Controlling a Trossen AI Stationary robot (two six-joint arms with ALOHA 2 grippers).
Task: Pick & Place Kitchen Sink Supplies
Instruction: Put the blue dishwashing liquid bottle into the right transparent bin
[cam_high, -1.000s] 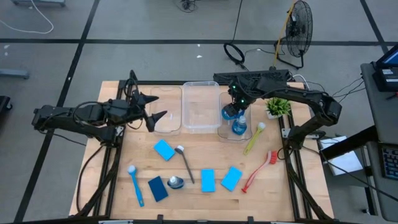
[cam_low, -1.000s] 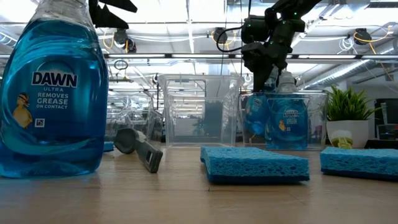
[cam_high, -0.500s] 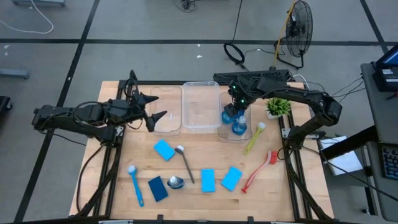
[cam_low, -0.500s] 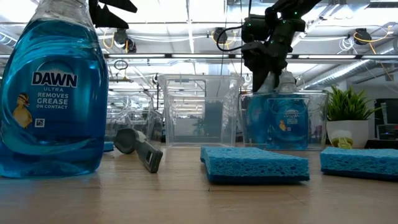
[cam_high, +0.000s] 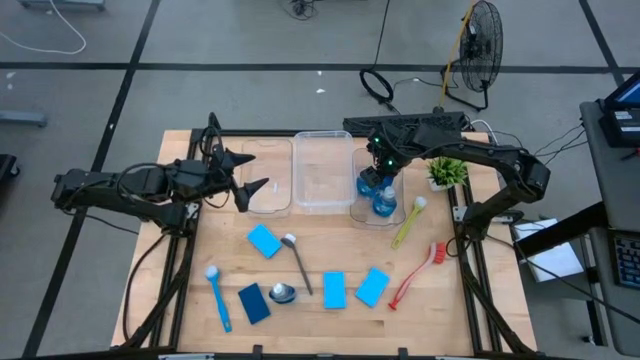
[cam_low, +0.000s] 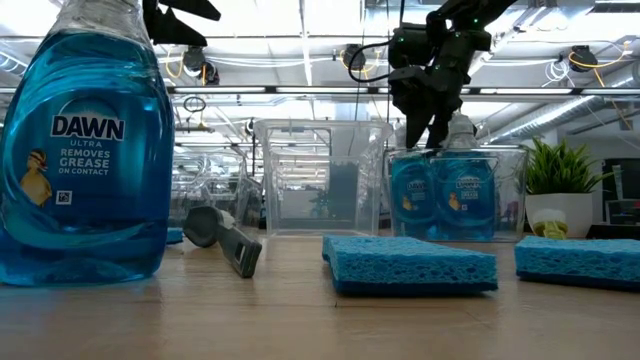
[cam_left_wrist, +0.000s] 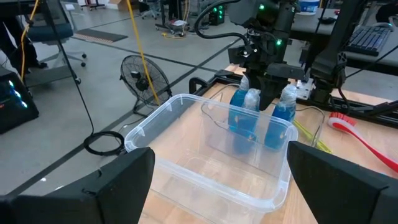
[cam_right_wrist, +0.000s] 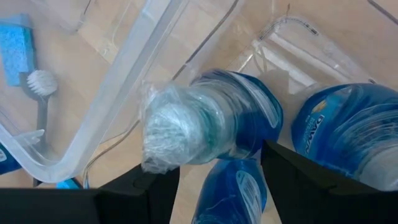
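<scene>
Three blue bottles (cam_left_wrist: 252, 111) with pale caps stand in the right clear bin (cam_high: 378, 208). My right gripper (cam_high: 378, 168) hangs open just above them. Its fingers stand either side of one bottle's capped neck (cam_right_wrist: 171, 130), and I see no touch. A fourth bottle (cam_low: 85, 150) stands near the table's front edge. On the table lie several blue sponges (cam_high: 264, 240) and the blue (cam_high: 217, 297), grey (cam_high: 297, 262), yellow-green (cam_high: 408, 222) and red (cam_high: 418, 275) brushes. My left gripper (cam_high: 252, 172) waits open at the left, above the left bin.
Two more clear bins, the left one (cam_high: 268, 180) and the middle one (cam_high: 323, 172), stand side by side at the back. A small potted plant (cam_high: 447, 172) sits right of the bins. Bare wood shows along the near edge between the sponges.
My right gripper has opened and let go of a blue bottle without moving away. That bottle, tilted in the bin a second ago, has settled upright on its base next to the other bottles.
</scene>
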